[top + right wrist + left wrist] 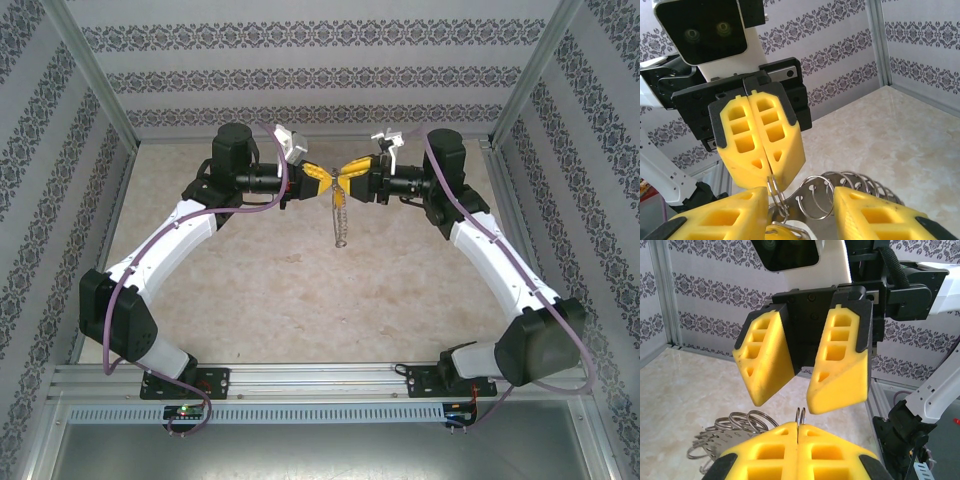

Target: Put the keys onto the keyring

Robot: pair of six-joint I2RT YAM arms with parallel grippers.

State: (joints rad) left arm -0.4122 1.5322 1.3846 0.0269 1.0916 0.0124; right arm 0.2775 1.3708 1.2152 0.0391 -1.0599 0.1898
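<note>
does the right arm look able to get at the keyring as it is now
Probably yes: the left pincer, shut on the keyring, holds it up directly in front of the open right pincer, which straddles its wire, with nothing in between.

Left hand [799,431] clamped, right hand [800,197] parted, tips nearly meeting.

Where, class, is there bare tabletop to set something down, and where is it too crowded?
Free: the broad table patch bordered by the left arm, right arm and base rail. Crowded: the far middle, where the left gripper and right gripper meet at the keyring.
</note>
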